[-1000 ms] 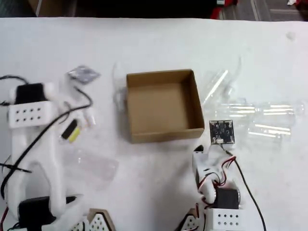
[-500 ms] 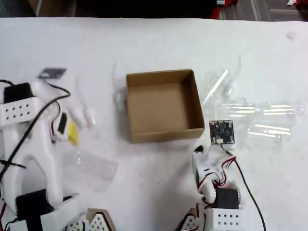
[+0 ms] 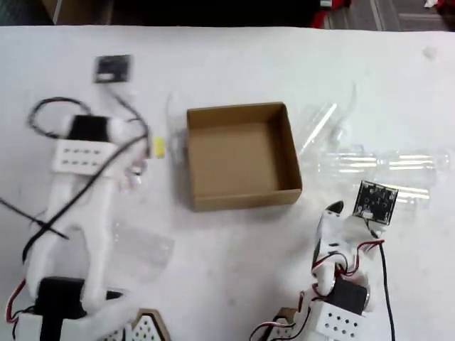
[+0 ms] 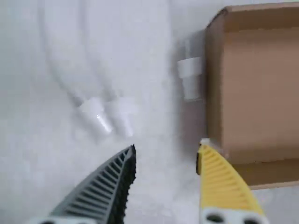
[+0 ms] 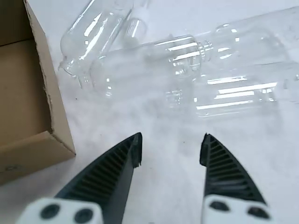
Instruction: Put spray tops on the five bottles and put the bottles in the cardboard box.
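Observation:
The open cardboard box point(image 3: 242, 153) sits mid-table with nothing inside. Several clear bottles point(image 3: 370, 169) without tops lie to its right, and one more bottle point(image 3: 142, 245) lies near the left arm. My left gripper point(image 4: 167, 147) is open, one finger black and one yellow, just left of the box point(image 4: 252, 88). Two white spray tops point(image 4: 110, 116) with tubes lie ahead of it, and a third spray top point(image 4: 190, 77) lies against the box wall. My right gripper point(image 5: 171, 140) is open and holds nothing, a short way from the lying bottles point(image 5: 154, 60).
The box corner point(image 5: 28, 93) is close beside my right gripper. Black and red cables trail over both arms point(image 3: 85, 206). The table's far edge point(image 3: 227, 27) borders a dark floor. White tabletop point(image 3: 234, 263) stretches between the two arm bases.
My left arm swung from the table's left side toward the box's left wall. My right arm turned right, from the box's corner toward the lying bottles.

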Available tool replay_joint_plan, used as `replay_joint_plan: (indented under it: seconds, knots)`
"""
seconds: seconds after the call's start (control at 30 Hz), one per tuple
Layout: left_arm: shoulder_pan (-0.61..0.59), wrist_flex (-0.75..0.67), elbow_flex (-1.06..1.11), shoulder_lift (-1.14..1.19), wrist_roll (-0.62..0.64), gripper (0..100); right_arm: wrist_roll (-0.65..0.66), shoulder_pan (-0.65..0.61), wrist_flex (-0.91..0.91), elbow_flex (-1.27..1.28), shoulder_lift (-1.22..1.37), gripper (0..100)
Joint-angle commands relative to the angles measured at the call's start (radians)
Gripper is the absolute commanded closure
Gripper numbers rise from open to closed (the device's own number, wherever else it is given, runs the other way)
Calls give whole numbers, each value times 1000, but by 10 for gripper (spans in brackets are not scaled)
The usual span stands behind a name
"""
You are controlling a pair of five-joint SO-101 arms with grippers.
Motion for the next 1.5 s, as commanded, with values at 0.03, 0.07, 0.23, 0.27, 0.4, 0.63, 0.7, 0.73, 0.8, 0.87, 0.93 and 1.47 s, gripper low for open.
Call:
replay_joint_plan:
  seconds: [0.03, 0.07, 0.23, 0.27, 0.4, 0.63, 0.7, 0.73, 0.8, 0.87, 0.93, 1.47]
  knots:
    - [104, -175, 61, -1, 21, 802, 43, 19, -25, 3, -4, 811]
    - [104, -218, 87, -1, 21, 803, 95, 19, -25, 3, -4, 811]
    - [111, -410, 259, -4, 23, 804, 364, 28, 2, -46, -4, 813]
    - [111, -443, 288, -7, 23, 804, 364, 28, -4, -57, -4, 813]
    - [104, -519, 350, -10, 23, 804, 364, -13, -27, -123, -4, 814]
    - [107, -516, 361, -2, 23, 804, 373, -163, -1, -215, 16, 815]
    - [105, -514, 361, -2, 23, 804, 370, -166, 41, -333, 73, 815]
    - [104, -514, 361, -2, 23, 804, 368, -166, 54, -404, 127, 815]
    - [104, -514, 361, -2, 23, 804, 367, -166, 74, -557, 285, 815]
    - [104, -514, 361, -2, 23, 804, 367, -166, 111, -732, 501, 815]
    - [104, -514, 361, -2, 23, 804, 364, -168, 180, -922, 740, 815]
    - [102, -523, 361, -2, 23, 804, 152, -352, 452, -1639, 1793, 811]
